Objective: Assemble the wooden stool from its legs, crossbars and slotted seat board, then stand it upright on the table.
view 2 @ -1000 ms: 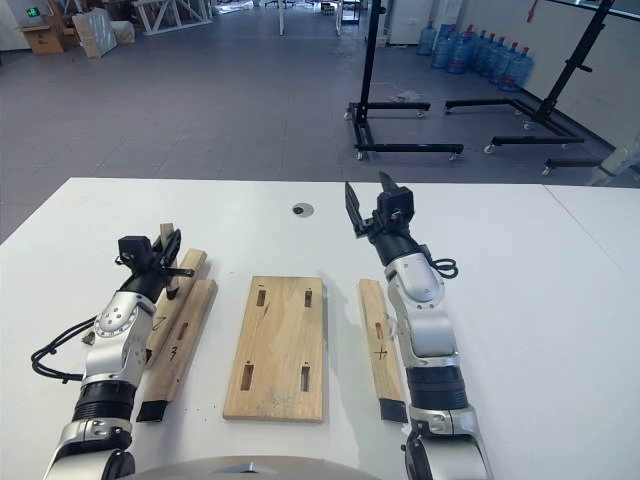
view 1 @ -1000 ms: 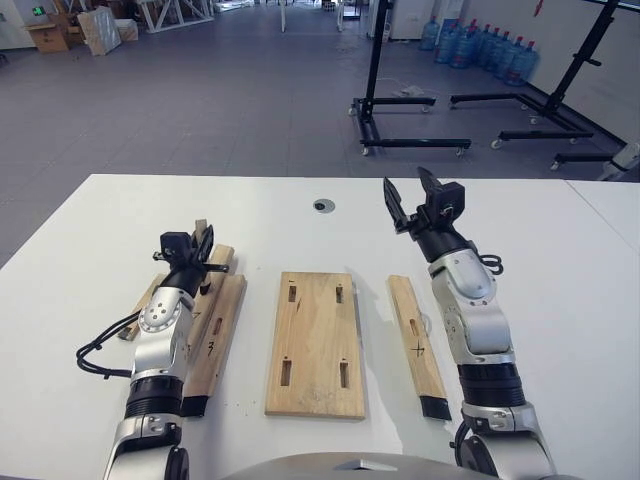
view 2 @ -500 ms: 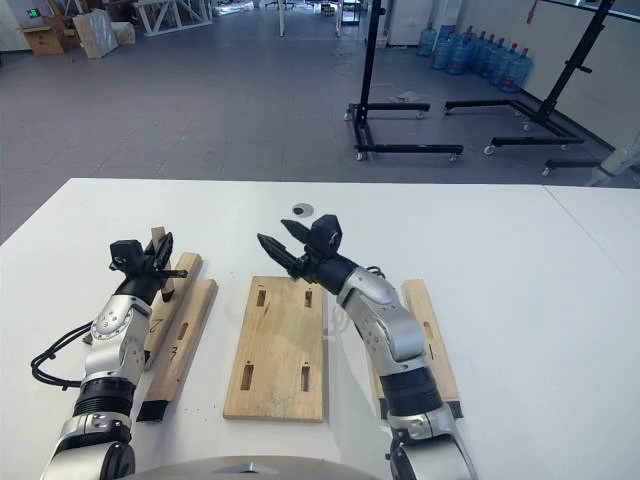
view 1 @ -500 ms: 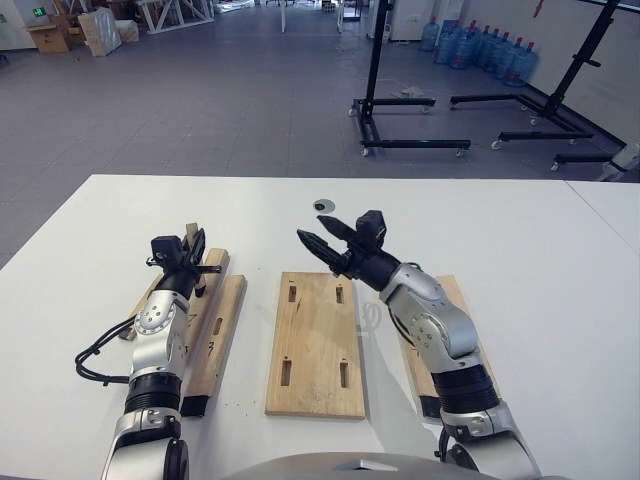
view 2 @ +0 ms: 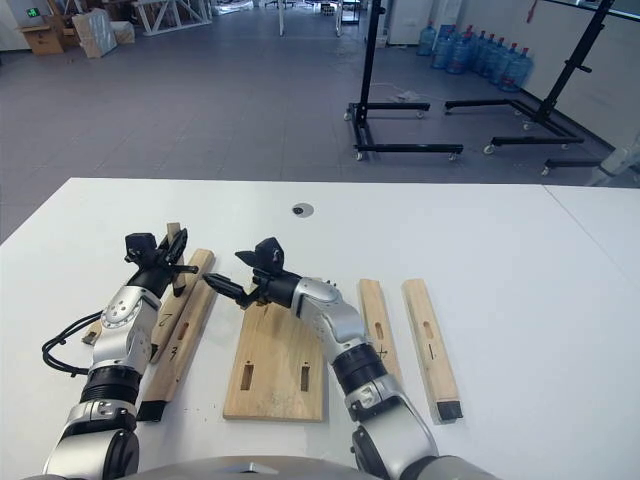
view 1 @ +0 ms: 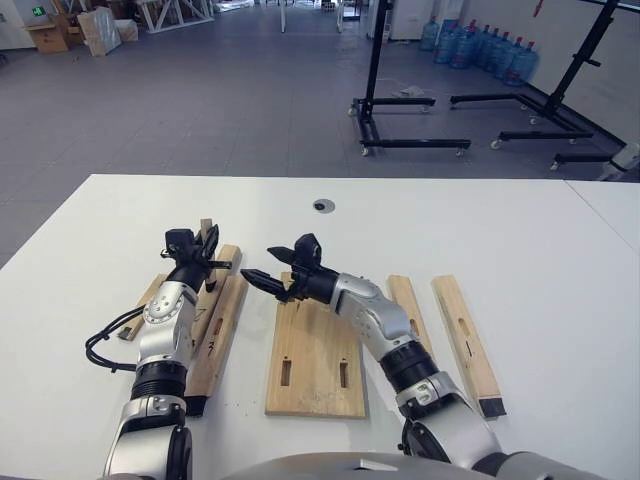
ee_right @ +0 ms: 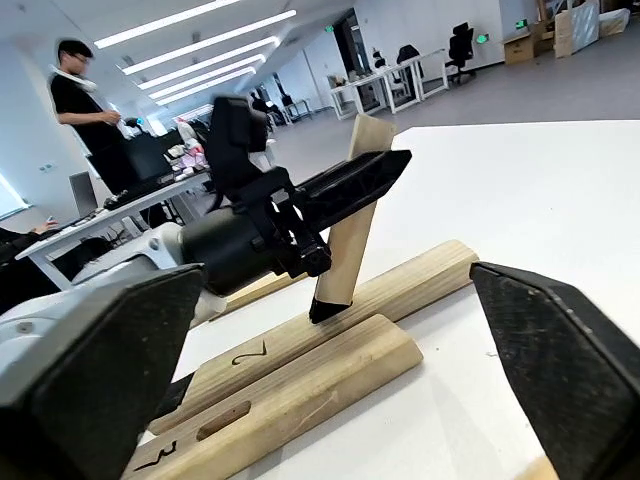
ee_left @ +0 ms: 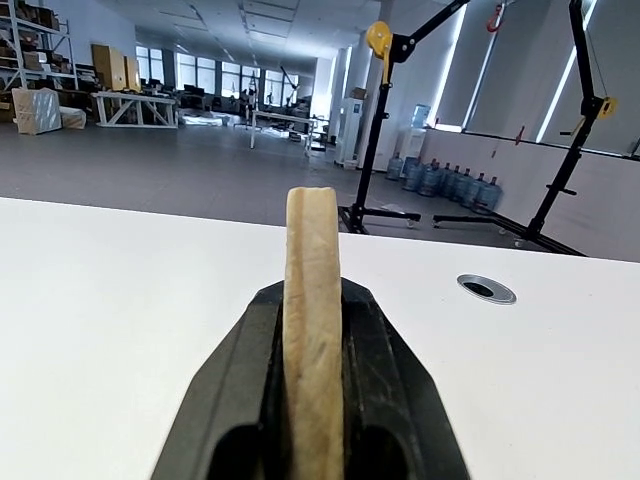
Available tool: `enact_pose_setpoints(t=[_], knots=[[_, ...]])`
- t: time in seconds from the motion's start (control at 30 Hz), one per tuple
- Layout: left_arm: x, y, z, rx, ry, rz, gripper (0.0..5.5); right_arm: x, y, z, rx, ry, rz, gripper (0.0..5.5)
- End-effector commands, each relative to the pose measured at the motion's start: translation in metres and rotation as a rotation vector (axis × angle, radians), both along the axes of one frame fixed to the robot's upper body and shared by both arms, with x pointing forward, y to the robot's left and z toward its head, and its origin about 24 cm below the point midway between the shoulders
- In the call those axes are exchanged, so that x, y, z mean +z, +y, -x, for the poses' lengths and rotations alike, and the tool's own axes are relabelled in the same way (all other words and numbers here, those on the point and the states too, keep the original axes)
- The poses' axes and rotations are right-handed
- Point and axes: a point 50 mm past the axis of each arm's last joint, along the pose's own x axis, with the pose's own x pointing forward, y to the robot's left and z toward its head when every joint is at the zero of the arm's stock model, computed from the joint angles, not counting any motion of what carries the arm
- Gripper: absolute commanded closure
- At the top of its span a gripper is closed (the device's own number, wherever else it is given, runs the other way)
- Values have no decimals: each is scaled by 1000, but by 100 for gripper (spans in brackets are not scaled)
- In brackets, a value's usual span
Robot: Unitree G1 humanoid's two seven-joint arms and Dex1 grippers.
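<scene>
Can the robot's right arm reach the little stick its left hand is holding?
Probably yes. The right gripper hangs open over the seat board, close to the stick in the left gripper, and nothing sits between them.

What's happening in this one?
The left gripper is shut on a short crossbar, held upright at two legs lying left of the seat board. The right gripper, open, is stretched across that flat board toward the crossbar. Two more legs lie to its right. Only the crossbar and one leg are joined.
</scene>
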Motion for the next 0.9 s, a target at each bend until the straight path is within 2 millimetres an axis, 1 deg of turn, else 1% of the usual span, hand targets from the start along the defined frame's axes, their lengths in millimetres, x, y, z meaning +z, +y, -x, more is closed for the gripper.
enact_pose_setpoints(t=[0.03,0.1,0.23,0.43,0.53,0.67,0.77,0.9], knots=[[-6,-6,-1,-36,51,5,511,-8,20,-3,13,-39,91,63],[-5,-9,-1,-41,51,15,511,-14,28,-2,26,-42,116,63],[-6,-16,-3,-71,63,20,511,-21,35,-5,-15,-14,119,63],[-6,-22,-4,-79,68,40,511,-12,47,-8,-20,-54,90,63],[-6,-34,-5,-89,69,79,511,-11,52,-5,11,-80,101,63],[-11,-53,-2,-109,81,118,511,-13,51,0,50,-136,124,63],[-14,-58,1,-108,85,126,511,-11,48,0,50,-150,116,63],[-12,-66,-2,-114,76,134,511,-18,45,-1,26,-160,198,63]])
